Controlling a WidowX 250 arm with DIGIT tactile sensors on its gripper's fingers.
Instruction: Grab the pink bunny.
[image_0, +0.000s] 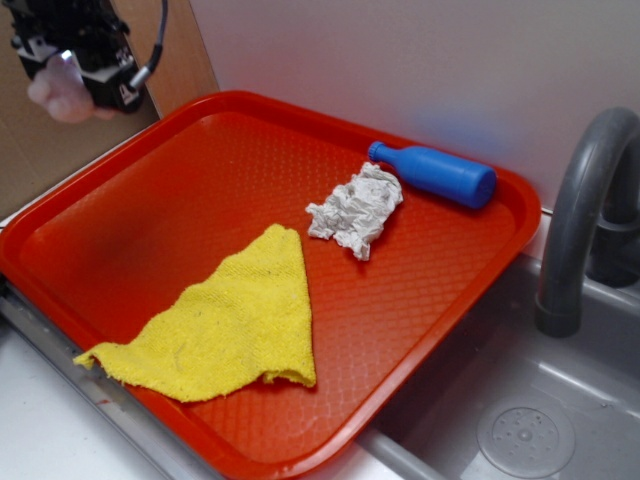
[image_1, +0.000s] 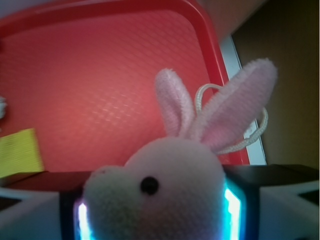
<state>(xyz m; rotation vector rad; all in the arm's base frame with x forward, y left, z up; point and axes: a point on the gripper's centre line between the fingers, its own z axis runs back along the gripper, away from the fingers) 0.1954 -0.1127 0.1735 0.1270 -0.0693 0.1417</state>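
At far left of the exterior view, the gripper (image_0: 62, 88) is hanging high above the tray's (image_0: 440, 330) left corner with the bunny (image_0: 60, 98) clamped between its jaws, well clear of the tray floor. The wrist view is showing the bunny (image_1: 165, 192) sitting squarely between the jaws, ears pointing away from the camera. Further right, the cloth (image_0: 225, 325), paper wad (image_0: 357, 208) and bottle (image_0: 435, 174) are lying on the tray, untouched. The grab looks done.

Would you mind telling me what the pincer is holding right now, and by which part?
The pincer holds the pink bunny, clamped on both sides of its round head, ears sticking out free, lifted above the red tray.
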